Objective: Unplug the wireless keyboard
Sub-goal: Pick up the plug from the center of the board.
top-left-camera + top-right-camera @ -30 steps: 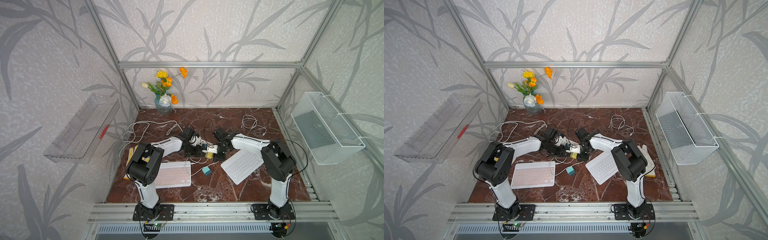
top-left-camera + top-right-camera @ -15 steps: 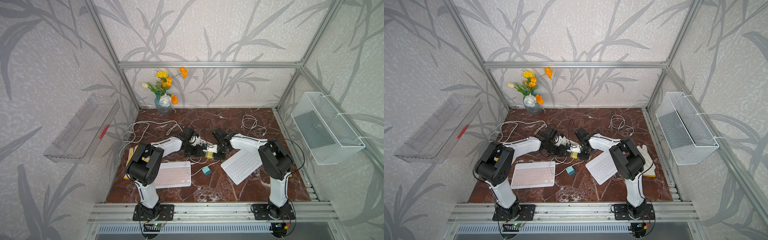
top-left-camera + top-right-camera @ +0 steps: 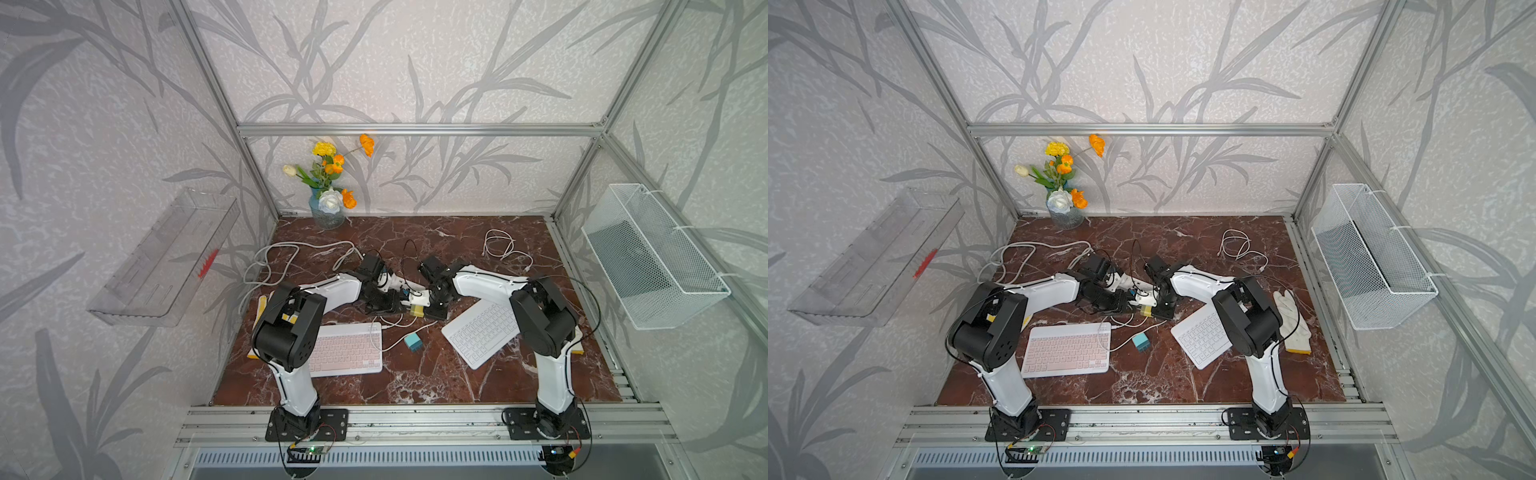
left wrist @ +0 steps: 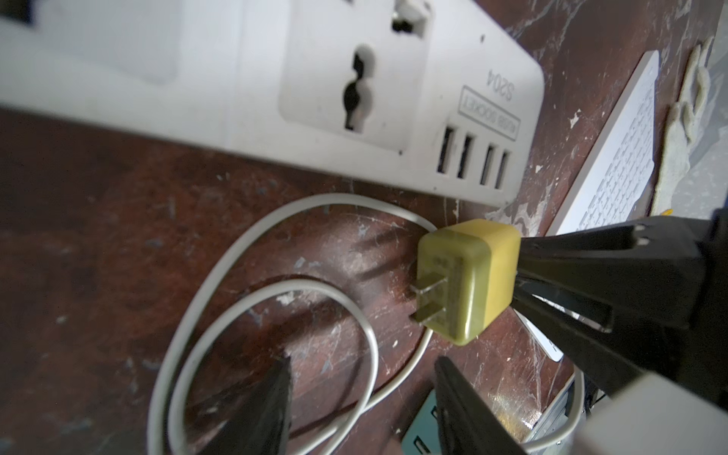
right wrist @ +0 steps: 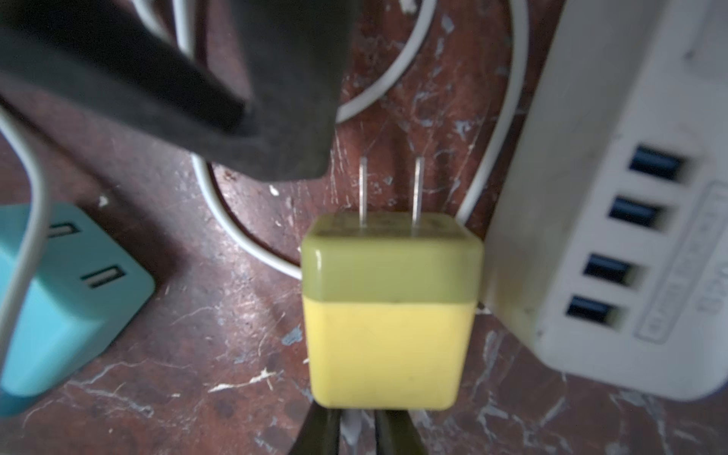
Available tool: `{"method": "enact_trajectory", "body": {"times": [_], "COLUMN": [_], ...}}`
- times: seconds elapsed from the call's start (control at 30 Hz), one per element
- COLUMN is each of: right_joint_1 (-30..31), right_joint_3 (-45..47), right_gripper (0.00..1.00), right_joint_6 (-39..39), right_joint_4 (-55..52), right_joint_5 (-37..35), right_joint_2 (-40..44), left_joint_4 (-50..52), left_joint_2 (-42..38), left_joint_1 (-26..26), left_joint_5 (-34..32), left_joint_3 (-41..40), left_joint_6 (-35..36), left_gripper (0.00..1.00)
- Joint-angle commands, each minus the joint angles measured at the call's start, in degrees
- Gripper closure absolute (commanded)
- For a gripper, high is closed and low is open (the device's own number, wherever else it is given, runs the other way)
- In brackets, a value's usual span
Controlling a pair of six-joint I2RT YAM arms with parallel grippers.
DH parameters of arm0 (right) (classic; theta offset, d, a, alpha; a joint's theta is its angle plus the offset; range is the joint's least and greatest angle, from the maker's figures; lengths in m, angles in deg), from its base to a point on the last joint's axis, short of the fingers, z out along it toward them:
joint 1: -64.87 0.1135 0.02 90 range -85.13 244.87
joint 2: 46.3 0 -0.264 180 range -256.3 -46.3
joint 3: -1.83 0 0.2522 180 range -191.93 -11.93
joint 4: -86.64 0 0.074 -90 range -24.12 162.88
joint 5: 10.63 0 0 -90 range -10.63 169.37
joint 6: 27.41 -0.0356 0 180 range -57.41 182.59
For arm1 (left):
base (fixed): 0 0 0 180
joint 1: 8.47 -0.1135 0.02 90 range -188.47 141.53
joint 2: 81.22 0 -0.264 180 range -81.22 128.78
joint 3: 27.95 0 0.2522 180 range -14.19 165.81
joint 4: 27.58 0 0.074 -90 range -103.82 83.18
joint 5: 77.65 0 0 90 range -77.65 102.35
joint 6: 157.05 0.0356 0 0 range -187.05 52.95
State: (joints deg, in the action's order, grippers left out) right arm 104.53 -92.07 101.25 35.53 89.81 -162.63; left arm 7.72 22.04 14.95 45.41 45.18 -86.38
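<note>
While both grippers meet at the yellow charger, the near marble lies open

Where the marble table (image 3: 415, 386) meets the front rail (image 3: 415, 415), a bare strip runs between the two arm bases. Just beyond it the pink keyboard (image 3: 345, 351) lies square before the left arm. The white keyboard (image 3: 478, 336) lies tilted, partly under the right arm. A teal charger (image 3: 413, 343) sits in the gap between them.

A white cable (image 4: 331, 198) loops from the chargers to the pink keyboard's far right corner; whether it enters that keyboard I cannot tell.

Farther in, the yellow charger (image 5: 388, 335) lies just beside the USB end of the power strip (image 4: 275, 98), its prongs bare. The right gripper (image 4: 519, 277) is at its back end, jaws nearly together and closing. The left gripper (image 4: 362, 364) hangs released, fingers well apart above the cable loops. Both top views hide these fingertips under the wrists.

A glove (image 3: 1291, 320) shows plainly in a top view, between the white keyboard and the table's right edge.

The far half is open marble, crossed by a grey cable (image 3: 282, 249) and a thin coil (image 3: 505, 249). A vase (image 3: 328, 210) stands in the far left corner. A clear tray (image 3: 166, 257) and a wire basket (image 3: 656, 266) hang on the side walls.
</note>
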Motion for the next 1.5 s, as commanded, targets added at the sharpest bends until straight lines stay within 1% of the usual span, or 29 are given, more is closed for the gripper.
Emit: {"method": "enact_trajectory", "body": {"times": [0.0,0.3,0.43,0.5,0.63,0.77,0.97,1.17,1.27,1.33,1.37,1.47], "right_joint_1": [1.7,0.9,0.3,-0.2,-0.8,-0.8,-0.9,-0.9,-0.6,-0.2,0.0,0.6], "right_joint_3": [1.3,5.3,6.9,7.2,6.8,6.2,6.9,6.7,6.9,7.0,7.0,6.7], "right_gripper": [0.87,0.89,0.90,0.90,0.90,0.90,0.90,0.90,0.91,0.91,0.91,0.91], "right_joint_6": [-0.1,-0.4,-2.3,-3.8,-6.7,-10.7,-15.7,-20.3,-22.7,-23.6,-23.8,-24.3], "right_joint_4": [3.9,9.0,11.5,12.5,13.5,14.9,17.3,18.4,19.5,20.0,20.0,19.7], "right_joint_5": [2.3,4.5,5.5,6.8,7.7,10.0,11.3,12.0,13.4,13.4,13.2,12.6], "right_joint_2": [1.2,10.6,14.2,15.7,17.0,17.2,17.6,16.6,15.9,15.6,15.4,14.9], "left_joint_4": [-1.2,-8.0,-12.1,-16.8,-29.8,-34.9,-39.0,-42.5,-43.1,-42.5,-41.7,-41.6], "left_joint_2": [-2.4,-6.9,-8.3,-9.1,-10.9,-11.8,-14.3,-17.0,-17.7,-17.2,-16.8,-16.8], "left_joint_1": [0.3,-1.5,-1.7,-1.7,-1.5,-0.2,0.0,-0.2,-0.1,-0.1,-0.1,-0.1], "left_joint_5": [3.0,11.6,13.1,13.5,13.9,12.9,10.2,5.3,3.5,4.6,4.9,4.2], "left_joint_3": [-0.1,-1.6,-2.3,-3.5,-7.1,-8.0,-10.7,-13.2,-13.7,-13.1,-12.8,-13.6], "left_joint_6": [-0.6,-8.0,-12.7,-16.9,-27.1,-31.1,-35.2,-39.7,-39.7,-39.0,-38.6,-38.6], "left_gripper": [0.42,0.34,0.32,0.32,0.32,0.32,0.44,0.51,0.53,0.54,0.56,0.66]}}
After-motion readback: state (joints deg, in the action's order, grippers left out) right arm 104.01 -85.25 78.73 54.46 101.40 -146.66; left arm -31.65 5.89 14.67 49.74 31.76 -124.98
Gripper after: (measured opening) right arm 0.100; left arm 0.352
